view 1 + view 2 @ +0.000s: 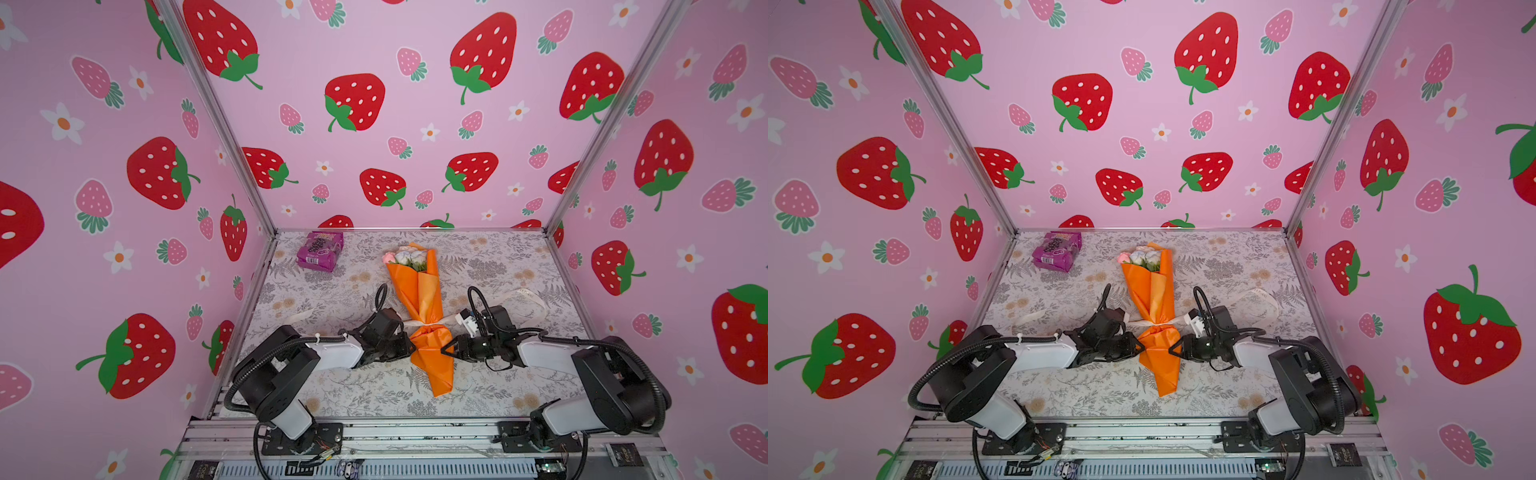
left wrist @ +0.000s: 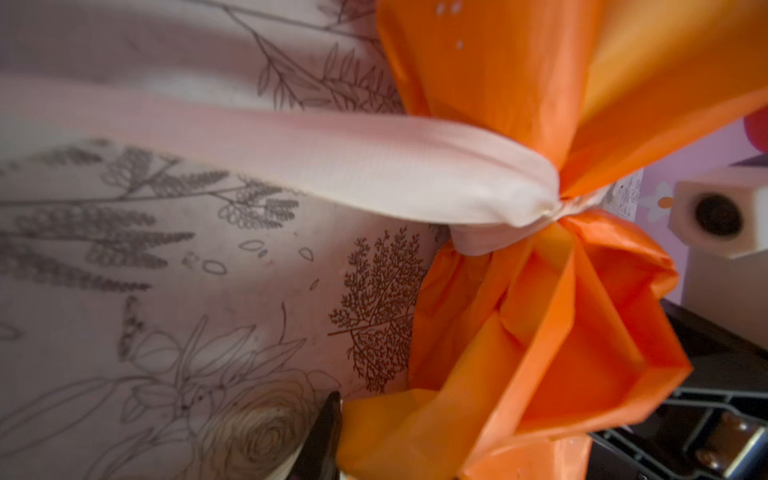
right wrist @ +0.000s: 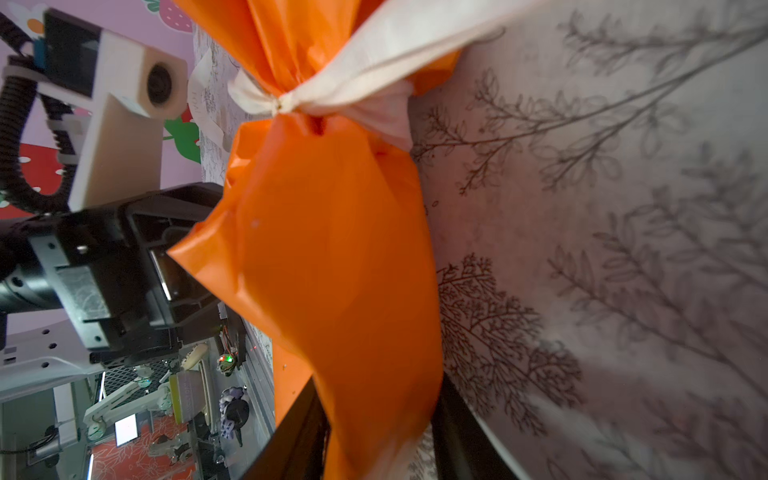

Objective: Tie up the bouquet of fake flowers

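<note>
The bouquet of fake flowers (image 1: 419,286) lies lengthwise mid-table in orange paper, its pink and white heads (image 1: 405,257) at the far end. A cream ribbon (image 1: 430,323) is cinched round its waist, seen close in the left wrist view (image 2: 374,166) and the right wrist view (image 3: 365,87). My left gripper (image 1: 410,348) comes to a point against the paper below the knot. One finger (image 2: 323,432) shows with paper pressed on it; the other finger is hidden. My right gripper (image 1: 445,349) stands open on the opposite side, the orange paper (image 3: 340,291) hanging between its fingers (image 3: 299,432).
A purple snack packet (image 1: 320,251) lies at the far left corner. The ribbon's loose ends trail left (image 1: 299,316) and right (image 1: 528,297) over the floral tablecloth. Strawberry-print walls close three sides. An aluminium rail (image 1: 415,432) with both arm bases runs along the front.
</note>
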Robot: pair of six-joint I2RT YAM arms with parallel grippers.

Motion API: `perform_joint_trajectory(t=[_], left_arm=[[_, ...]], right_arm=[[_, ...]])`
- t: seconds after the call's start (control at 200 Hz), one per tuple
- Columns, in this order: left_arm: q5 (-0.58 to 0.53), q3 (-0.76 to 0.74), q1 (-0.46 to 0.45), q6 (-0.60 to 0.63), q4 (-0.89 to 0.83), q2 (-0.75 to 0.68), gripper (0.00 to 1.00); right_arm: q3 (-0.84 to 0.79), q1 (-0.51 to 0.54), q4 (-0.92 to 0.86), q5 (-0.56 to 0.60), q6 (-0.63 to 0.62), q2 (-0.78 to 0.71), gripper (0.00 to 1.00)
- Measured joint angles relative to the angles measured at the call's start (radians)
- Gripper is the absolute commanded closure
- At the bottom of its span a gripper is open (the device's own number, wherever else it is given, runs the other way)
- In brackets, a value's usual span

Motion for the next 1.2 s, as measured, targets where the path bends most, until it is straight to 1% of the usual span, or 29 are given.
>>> perform_joint_trajectory(t=[0.115,0.18,0.22,0.23,0.26,0.355,0.425,0.48,0.57,0.655,0.78,0.83,0.88,0.985,1.101,1.201], left_arm=[[-0.017,0.014,0.021,-0.001,-0.014,0.001,0.70],[-0.014,0.014,0.048,0.003,-0.027,0.000,0.68],[-0.012,0.014,0.064,0.011,-0.040,-0.008,0.65],[-0.011,0.014,0.068,0.016,-0.044,-0.014,0.65],[-0.009,0.013,0.078,0.021,-0.054,-0.027,0.63],[0.000,0.007,0.090,0.052,-0.096,-0.108,0.59],[0.002,0.003,0.091,0.074,-0.127,-0.192,0.53],[-0.002,-0.006,0.094,0.083,-0.145,-0.259,0.45],[-0.026,-0.032,0.130,0.094,-0.183,-0.368,0.37],[-0.046,-0.049,0.197,0.096,-0.224,-0.417,0.34],[-0.068,-0.050,0.313,0.123,-0.310,-0.419,0.33],[-0.098,-0.034,0.351,0.162,-0.381,-0.404,0.33],[-0.132,0.000,0.369,0.209,-0.459,-0.379,0.34],[-0.179,0.121,0.376,0.382,-0.612,-0.301,0.36],[-0.180,0.260,0.375,0.567,-0.713,-0.209,0.36],[-0.162,0.349,0.369,0.688,-0.774,-0.132,0.36]], right_arm=[[-0.051,0.027,0.113,-0.003,0.087,0.010,0.54],[-0.060,0.038,0.135,0.002,0.113,0.009,0.50],[-0.057,0.038,0.130,0.011,0.117,0.005,0.49],[-0.056,0.038,0.125,0.016,0.118,0.002,0.46],[-0.050,0.038,0.110,0.027,0.116,-0.009,0.43],[-0.021,0.022,0.031,0.076,0.086,-0.067,0.39],[-0.002,-0.011,-0.029,0.116,0.061,-0.131,0.37],[0.011,-0.048,-0.076,0.146,0.042,-0.184,0.36],[0.027,-0.115,-0.153,0.203,0.011,-0.266,0.36],[0.033,-0.175,-0.219,0.266,-0.012,-0.333,0.35],[0.042,-0.278,-0.302,0.365,-0.035,-0.399,0.35],[0.050,-0.313,-0.330,0.399,-0.043,-0.409,0.35],[0.063,-0.336,-0.351,0.425,-0.053,-0.409,0.35],[0.095,-0.349,-0.377,0.451,-0.076,-0.401,0.35],[0.123,-0.351,-0.381,0.459,-0.097,-0.374,0.35],[0.126,-0.353,-0.383,0.459,-0.109,-0.347,0.35]])
